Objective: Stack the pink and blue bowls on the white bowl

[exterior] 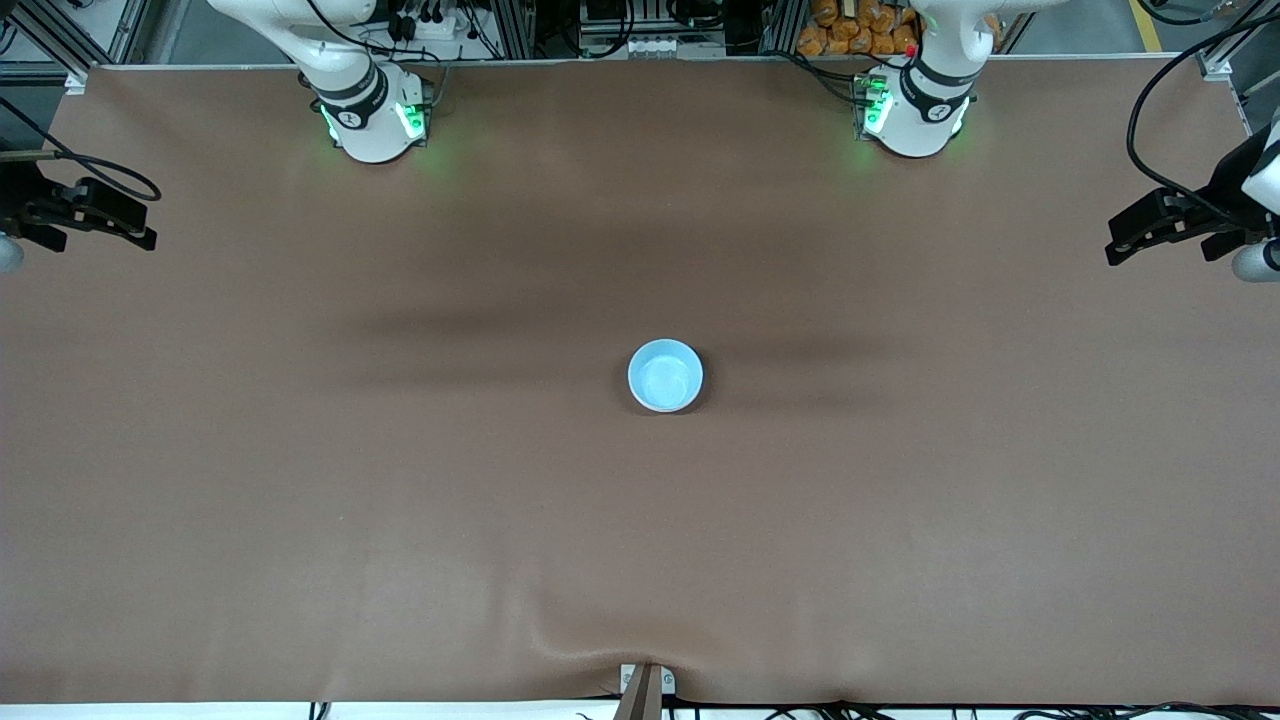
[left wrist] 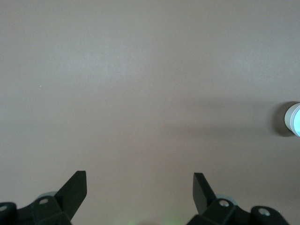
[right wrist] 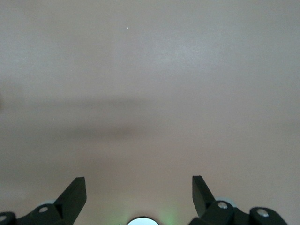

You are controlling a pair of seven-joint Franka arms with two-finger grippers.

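A light blue bowl [exterior: 665, 375] sits upright in the middle of the brown table [exterior: 400, 480]. It also shows at the edge of the left wrist view [left wrist: 294, 119], where its outer wall looks pale grey-white. No separate pink bowl or white bowl shows in any view; I cannot tell whether they are under the blue one. My left gripper [exterior: 1125, 240] hangs open and empty over the left arm's end of the table, its fingers [left wrist: 77, 185] wide apart. My right gripper [exterior: 140, 215] hangs open and empty over the right arm's end [right wrist: 138, 178]. Both are well away from the bowl.
The two arm bases [exterior: 375, 120] [exterior: 915, 115] stand along the table's back edge with green lights on. A small bracket [exterior: 645, 685] sits at the table's front edge. Cables and racks lie off the table past the bases.
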